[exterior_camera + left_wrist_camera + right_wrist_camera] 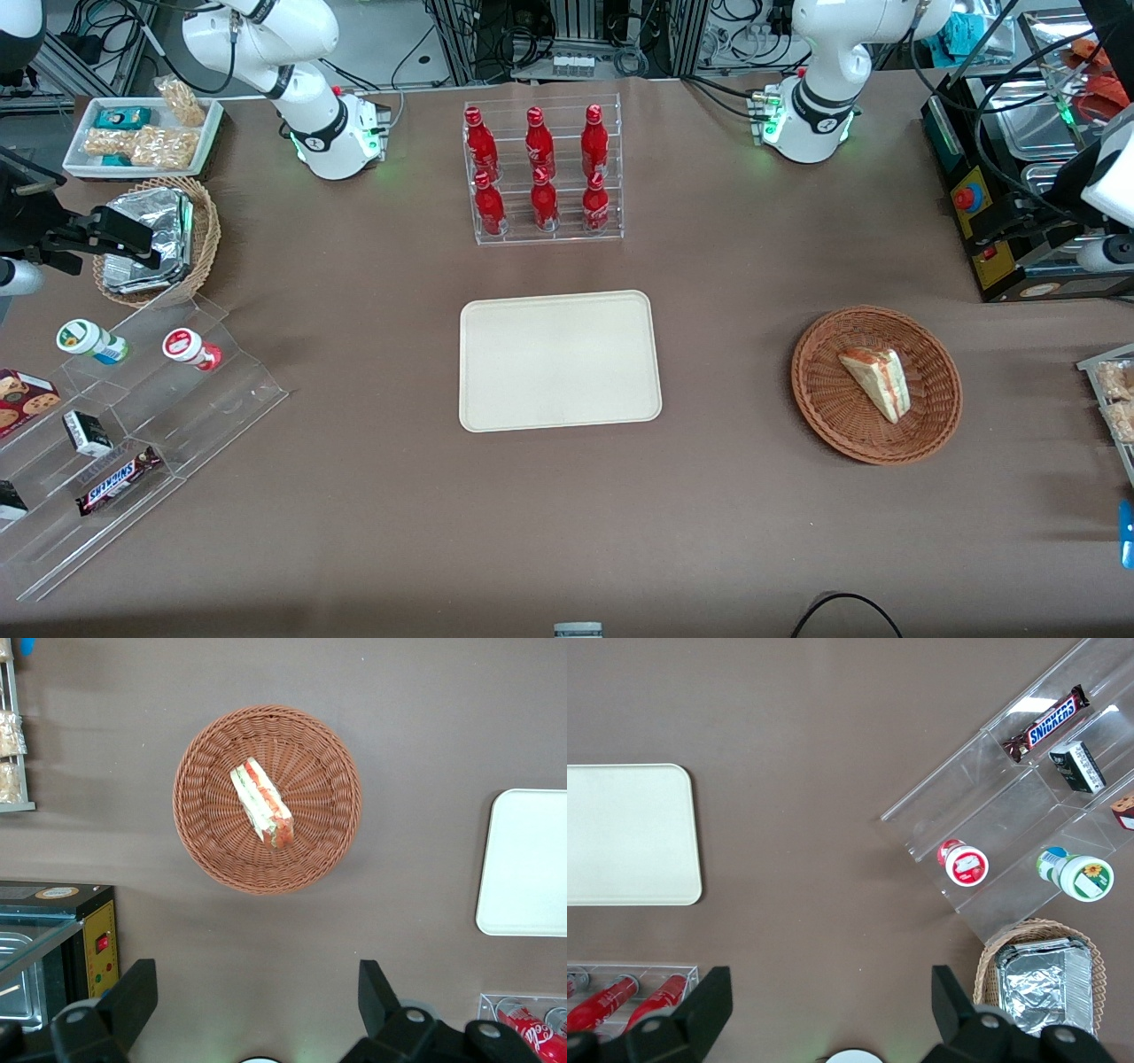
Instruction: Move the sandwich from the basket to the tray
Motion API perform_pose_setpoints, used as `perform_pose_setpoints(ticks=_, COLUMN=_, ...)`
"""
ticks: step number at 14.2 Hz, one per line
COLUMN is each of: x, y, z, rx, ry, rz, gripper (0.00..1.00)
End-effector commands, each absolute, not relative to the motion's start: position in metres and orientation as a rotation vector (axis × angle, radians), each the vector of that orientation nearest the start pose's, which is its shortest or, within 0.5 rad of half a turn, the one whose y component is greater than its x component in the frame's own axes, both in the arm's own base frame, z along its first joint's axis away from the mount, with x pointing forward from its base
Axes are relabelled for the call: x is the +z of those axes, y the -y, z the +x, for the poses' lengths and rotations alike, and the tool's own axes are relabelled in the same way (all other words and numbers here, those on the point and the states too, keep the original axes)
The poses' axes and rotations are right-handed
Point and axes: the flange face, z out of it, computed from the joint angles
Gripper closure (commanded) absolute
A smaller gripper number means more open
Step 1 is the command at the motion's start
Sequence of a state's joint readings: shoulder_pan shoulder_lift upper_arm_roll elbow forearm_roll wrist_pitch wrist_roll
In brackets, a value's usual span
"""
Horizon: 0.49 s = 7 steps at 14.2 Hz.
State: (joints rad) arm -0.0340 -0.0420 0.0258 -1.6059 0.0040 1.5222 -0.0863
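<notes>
The sandwich (877,381) is a white triangular wedge with red and green filling. It lies in the reddish-brown wicker basket (824,408) toward the working arm's end of the table. Both also show in the left wrist view, the sandwich (261,803) inside the basket (328,850). The cream tray (560,360) lies bare at the table's middle, and its edge shows in the left wrist view (527,864). My left gripper (255,992) hangs high above the bare table, farther from the front camera than the basket. Its fingers (133,992) are wide open and hold nothing.
A clear rack of red bottles (542,173) stands farther from the front camera than the tray. A black control box (974,204) and a snack rack (1112,399) stand near the basket. Toward the parked arm's end are an acrylic shelf (133,416), a tan foil-packet basket (205,239) and a white dish (142,133).
</notes>
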Motion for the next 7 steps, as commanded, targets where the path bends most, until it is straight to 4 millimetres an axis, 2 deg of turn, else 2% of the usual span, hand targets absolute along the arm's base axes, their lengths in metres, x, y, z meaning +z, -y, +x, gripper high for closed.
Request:
perform_pose_setpoints(ticks=1, x=0.6344, y=0.0072, z=0.5321, rx=0.061, ry=0.103, rz=-3.142, gripper=0.0)
perform_pose_setpoints(ticks=7, x=0.6296, y=0.0074, z=0.5318, rx=0.082, ry=0.108, rz=-3.142, gripper=0.0)
